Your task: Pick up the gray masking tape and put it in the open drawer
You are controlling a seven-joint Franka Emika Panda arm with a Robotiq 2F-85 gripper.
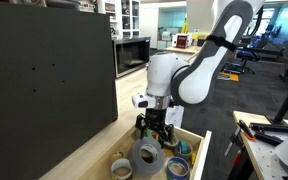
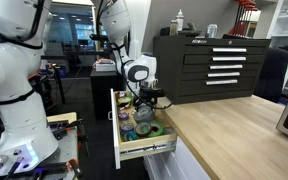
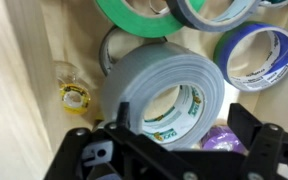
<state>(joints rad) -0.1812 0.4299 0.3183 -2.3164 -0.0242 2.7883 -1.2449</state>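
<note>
The gray masking tape [image 3: 149, 72] is a thick roll with a printed inner core. It lies tilted inside the open wooden drawer [image 1: 200, 146], among other rolls. It also shows in an exterior view [image 1: 147, 156]. My gripper [image 3: 184, 128] hovers just above it with the fingers spread wide, one on each side of the roll and not pressing it. In both exterior views the gripper [image 1: 154, 128] [image 2: 144, 104] points down into the drawer [image 2: 146, 150].
The drawer holds a green roll [image 3: 134, 15], a blue roll [image 3: 254, 55], a small yellow roll [image 3: 74, 97] and a purple one [image 3: 219, 140]. A dark cabinet [image 1: 44, 80] stands beside the drawer. A wooden countertop [image 2: 234, 135] flanks it.
</note>
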